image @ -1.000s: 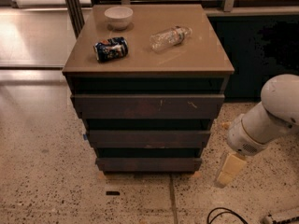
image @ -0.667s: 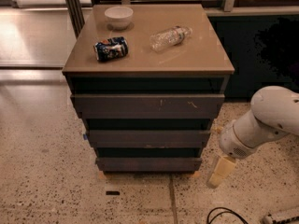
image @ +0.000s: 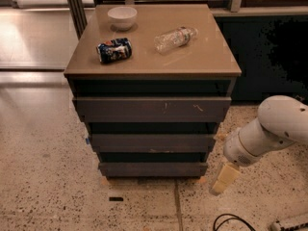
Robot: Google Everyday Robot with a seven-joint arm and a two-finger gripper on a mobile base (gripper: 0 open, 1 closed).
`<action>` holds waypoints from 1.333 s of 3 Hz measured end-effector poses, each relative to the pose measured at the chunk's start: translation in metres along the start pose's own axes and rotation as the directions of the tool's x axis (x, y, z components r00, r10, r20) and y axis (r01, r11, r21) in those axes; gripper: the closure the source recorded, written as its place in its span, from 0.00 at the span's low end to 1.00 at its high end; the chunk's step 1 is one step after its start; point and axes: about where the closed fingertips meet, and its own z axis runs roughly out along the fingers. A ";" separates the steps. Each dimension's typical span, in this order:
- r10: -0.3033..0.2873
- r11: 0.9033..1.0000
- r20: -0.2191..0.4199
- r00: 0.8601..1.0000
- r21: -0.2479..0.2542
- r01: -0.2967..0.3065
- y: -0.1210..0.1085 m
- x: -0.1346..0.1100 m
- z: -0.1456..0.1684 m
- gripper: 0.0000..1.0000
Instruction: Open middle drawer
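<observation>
Currently your end effector (image: 224, 178) hangs near the floor, just right of the middle drawer (image: 151, 142); whether it is wide or narrow, you cannot tell.

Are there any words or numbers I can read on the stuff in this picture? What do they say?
Nothing here can be read.
Can on the cabinet top: blue and white print, too blurred to read.
Bottle lying on its side: label too blurred to read.
Bowl and middle drawer: no writing seen.
Gripper, low at the cabinet's right near the floor: no writing seen.
</observation>
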 end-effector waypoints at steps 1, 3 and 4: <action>-0.014 1.000 0.032 0.999 0.013 0.014 -0.004 0.000 0.034 0.00; -0.038 0.995 0.028 0.999 0.096 0.035 -0.017 -0.009 0.111 0.00; -0.027 0.991 0.045 0.999 0.135 0.021 -0.027 -0.017 0.114 0.00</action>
